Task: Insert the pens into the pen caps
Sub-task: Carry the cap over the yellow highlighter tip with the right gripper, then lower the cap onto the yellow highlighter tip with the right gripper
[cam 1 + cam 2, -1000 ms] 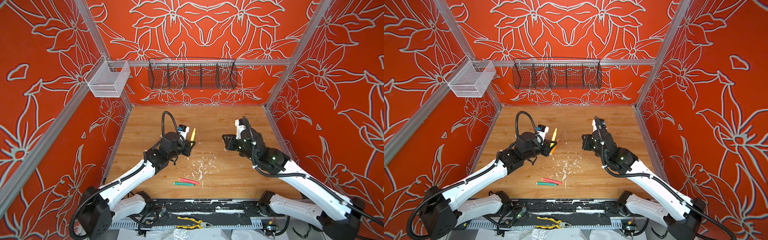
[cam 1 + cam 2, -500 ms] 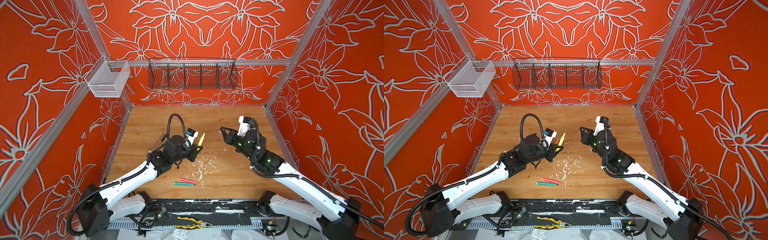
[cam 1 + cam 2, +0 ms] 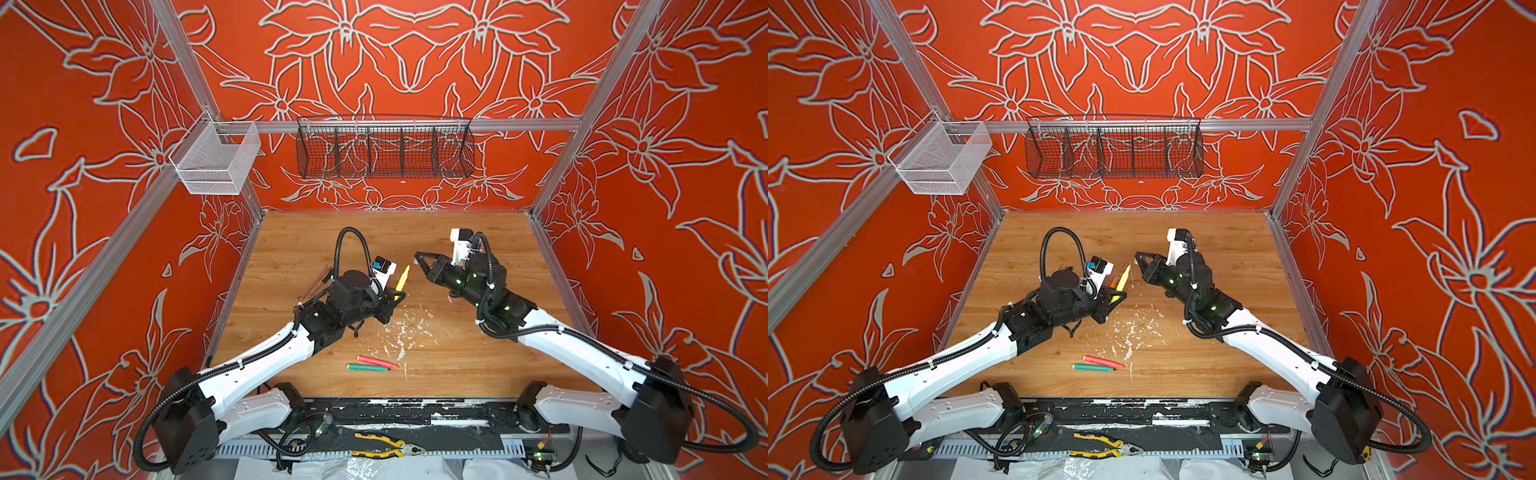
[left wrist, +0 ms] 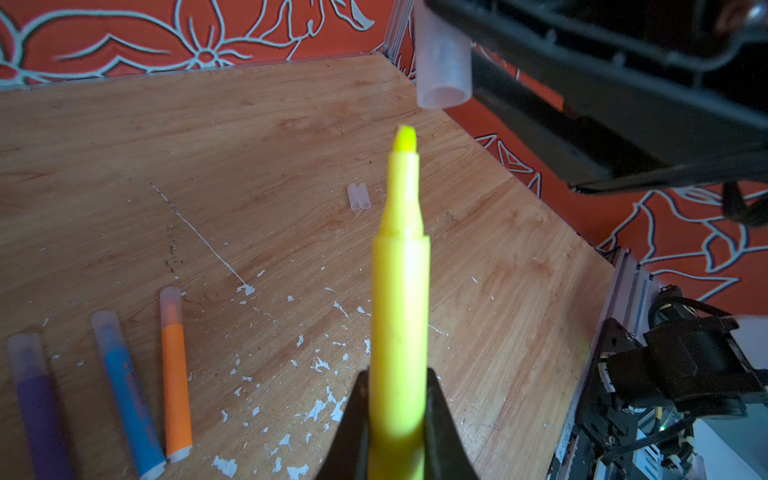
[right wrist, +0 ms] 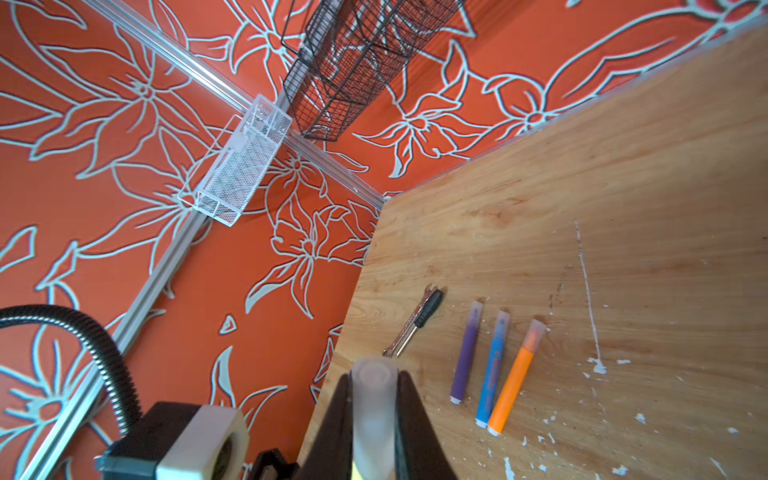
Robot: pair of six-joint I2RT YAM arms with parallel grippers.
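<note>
As both arms have drawn in toward mid-table over the last second, the gap between nib and cap has shrunk to very little. Left gripper (image 4: 397, 384) moved toward centre with the yellow pen (image 4: 400, 291). Right gripper (image 5: 374, 376) turned and swung in to meet it.

Meaning for the task: pick-up looks done, and by my reading this is the alignment step just ahead of insertion.

Jaws: left clamped on the yellow pen's barrel, nib bare and pointing away from me. Right clamped on a clear cap (image 4: 442, 62), open mouth toward the nib. From the left wrist, the mouth sits near the nib but offset to one side, not touching.

Pose: both forearms reach low from the near edge and both wrists are raised. In a top view the yellow pen tilts up toward the right gripper (image 3: 419, 254).

Elsewhere on the table (image 3: 478, 340):
- purple pen (image 5: 465, 357), blue pen (image 5: 492, 370) and orange pen (image 5: 515, 374) lie capped in a row
- pink-red pen (image 3: 376, 360) and green pen (image 3: 368, 367) lie near the front
- two loose caps (image 4: 358, 196) lie together
</note>
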